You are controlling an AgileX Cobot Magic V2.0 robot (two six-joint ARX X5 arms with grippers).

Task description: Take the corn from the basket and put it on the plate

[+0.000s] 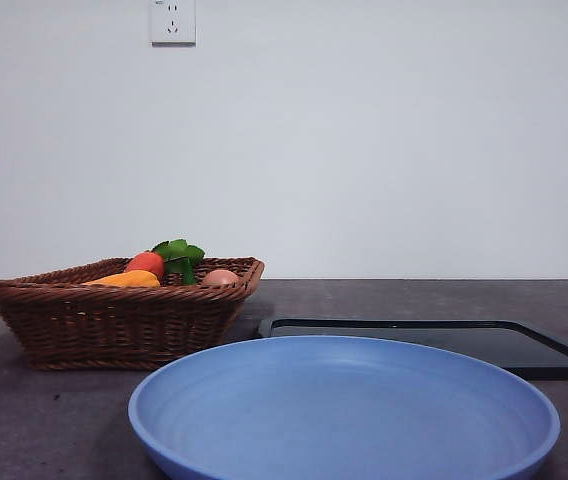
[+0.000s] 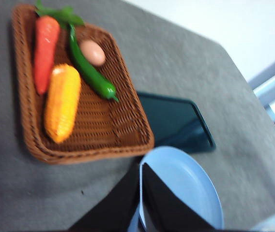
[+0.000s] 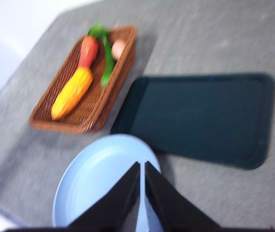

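The corn (image 2: 62, 102) (image 3: 72, 92) lies in the brown wicker basket (image 2: 128, 133) (image 3: 86, 121) beside a red-orange carrot; in the front view only its yellow top (image 1: 129, 279) peeks over the basket's rim (image 1: 114, 295). In front of the basket sits the light-blue plate (image 1: 344, 410) (image 2: 190, 183) (image 3: 94, 179), with nothing on it. High over the table, my left gripper (image 2: 141, 166) is shut and holds nothing. My right gripper (image 3: 142, 166) is shut too, also high up. Neither arm shows in the front view.
A flat black tray (image 1: 434, 340) (image 3: 200, 116) lies behind the plate, right of the basket. The basket also holds a carrot (image 2: 45, 48), a green pepper (image 2: 91, 72) and a tan egg-like ball (image 2: 93, 52). A white wall stands behind the table.
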